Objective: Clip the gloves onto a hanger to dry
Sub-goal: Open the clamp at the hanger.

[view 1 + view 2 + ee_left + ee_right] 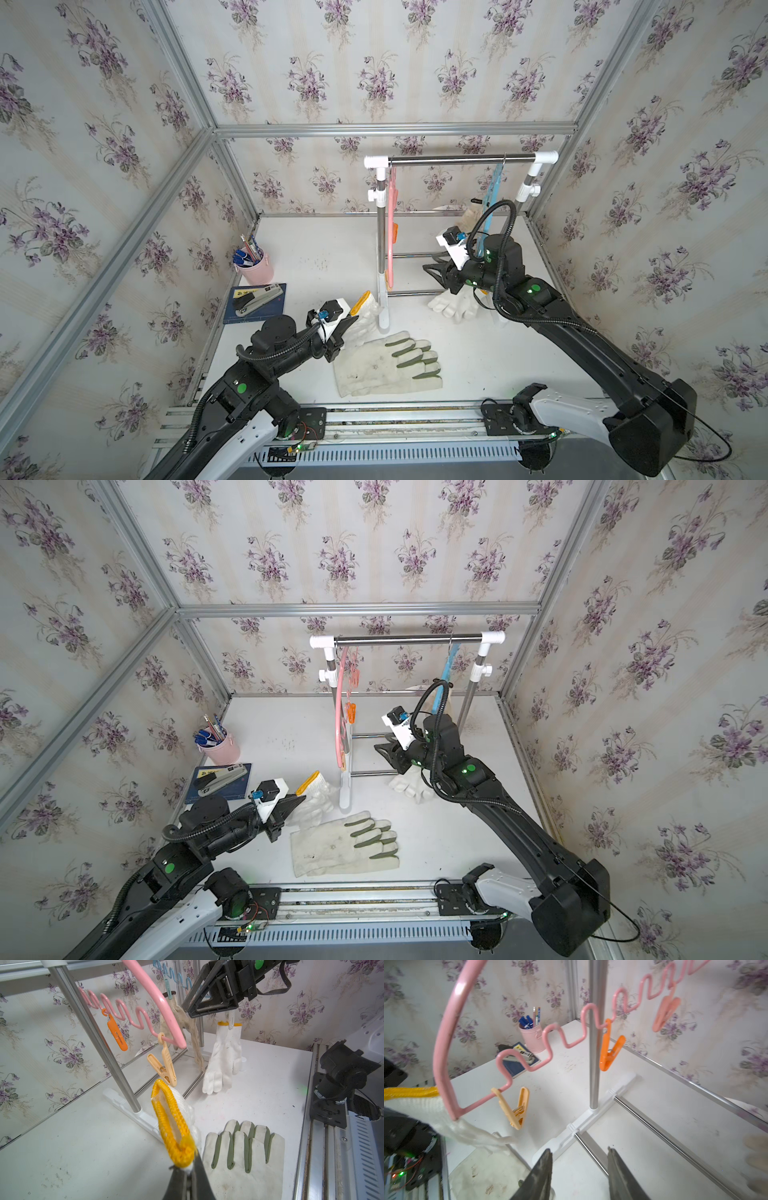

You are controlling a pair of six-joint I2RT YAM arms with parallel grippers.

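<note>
Left fingers [200, 1180] pinched shut on yellow-cuffed white knitted glove [184, 1108], cuff raised just beside pale-yellow clip [166, 1068] on pink hanger [158, 999], right fingers [544, 1172] apart and empty, pink pot [258, 271] holding pens [245, 254] on desk [316, 249]

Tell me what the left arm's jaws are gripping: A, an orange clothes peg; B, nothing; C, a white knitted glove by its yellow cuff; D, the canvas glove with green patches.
C: the left gripper has its jaws shut on the yellow cuff of the white knitted glove; the canvas glove lies free nearby.
</note>
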